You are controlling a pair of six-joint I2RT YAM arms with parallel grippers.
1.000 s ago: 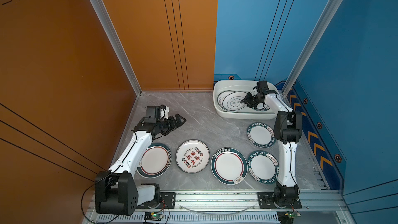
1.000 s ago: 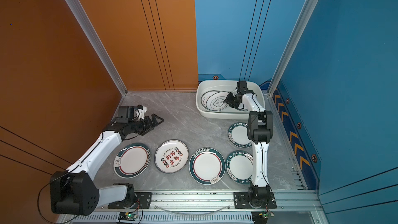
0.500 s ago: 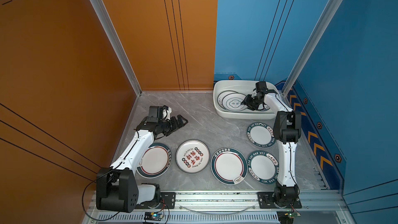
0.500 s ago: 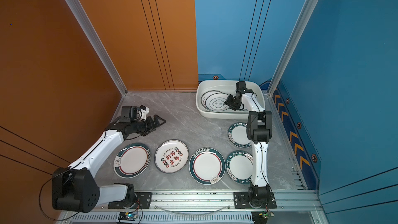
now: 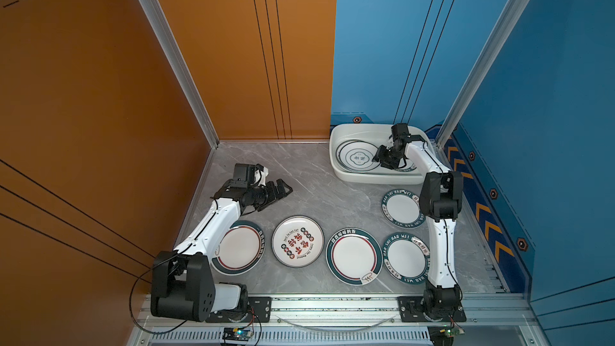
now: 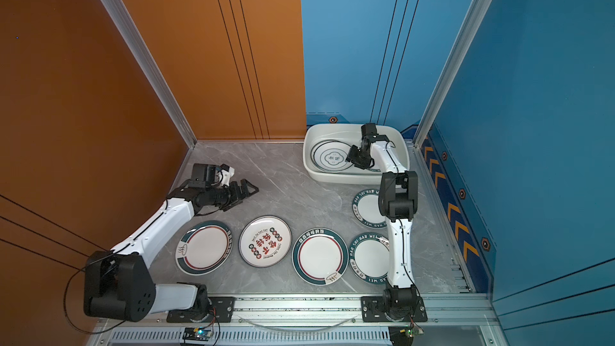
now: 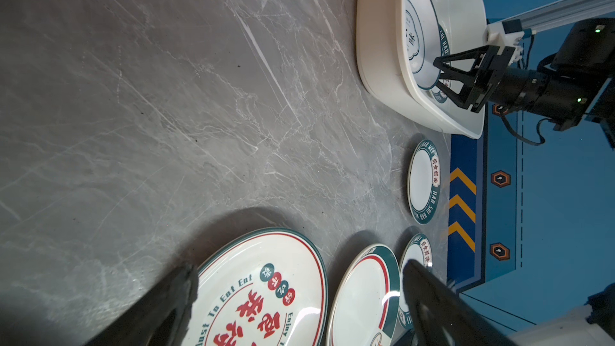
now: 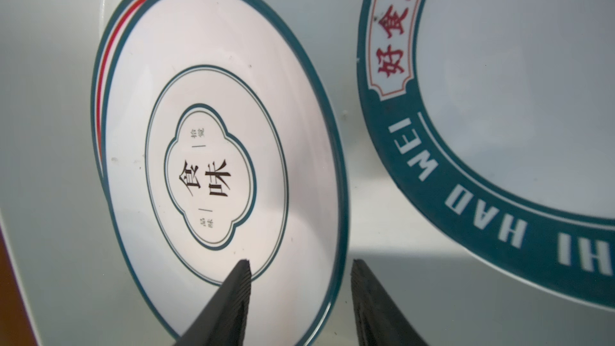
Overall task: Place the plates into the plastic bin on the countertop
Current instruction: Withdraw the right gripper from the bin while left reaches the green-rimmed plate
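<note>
Only the right wrist shows a red-lined plate [image 8: 100, 78], perhaps stacked below

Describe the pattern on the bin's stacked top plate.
White plate, teal rings, central quatrefoil with black characters; best in right wrist view.

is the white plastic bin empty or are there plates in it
Not empty. The glossy white rectangular plastic bin holds a green-edged plate with a clover emblem and a green-rimmed lettered plate.

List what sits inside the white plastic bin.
A clover-emblem plate lies on top; one red-striped rim peeks from under it. A green-rimmed lettered plate lies alongside. Anything deeper is covered.
</note>
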